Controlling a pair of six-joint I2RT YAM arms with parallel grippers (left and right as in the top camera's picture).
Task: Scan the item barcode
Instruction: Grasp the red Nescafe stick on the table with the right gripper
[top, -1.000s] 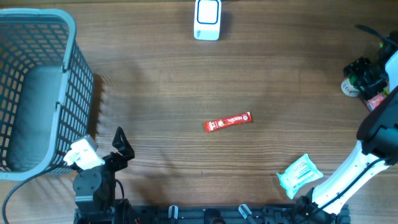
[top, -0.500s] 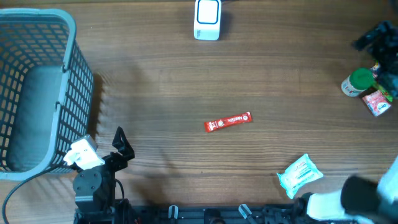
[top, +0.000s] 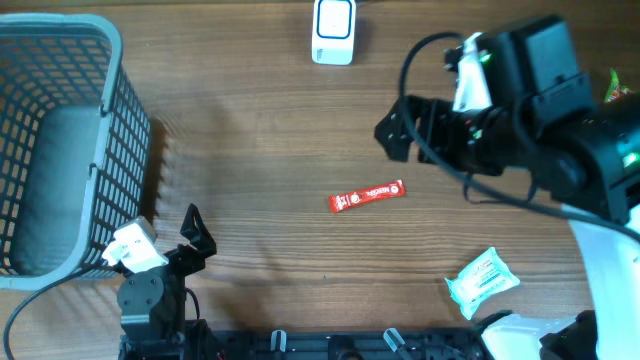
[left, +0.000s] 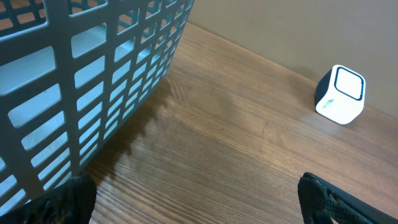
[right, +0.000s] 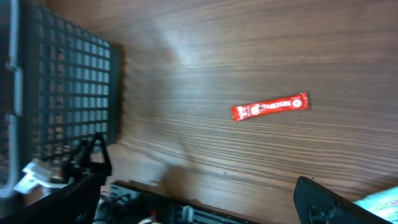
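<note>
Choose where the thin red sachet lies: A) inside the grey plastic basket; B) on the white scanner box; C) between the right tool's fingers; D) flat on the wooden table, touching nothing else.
D: the thin red sachet lies alone on the brown wooden table.

basket (top: 127, 150) cut off left, sachet (top: 367, 196) print — NESCAFÉ

Grey basket (top: 128, 160) and a wipes pack (top: 482, 280) on the wood-grain counter (top: 260, 130)

The lattice-walled plastic basket stands upright at the counter's left end. The pale green wipes pack lies flat and slightly askew near the front edge on the right, well apart from the basket. A scrap of green packaging (top: 618, 88) shows at the far right edge, mostly hidden.
</note>
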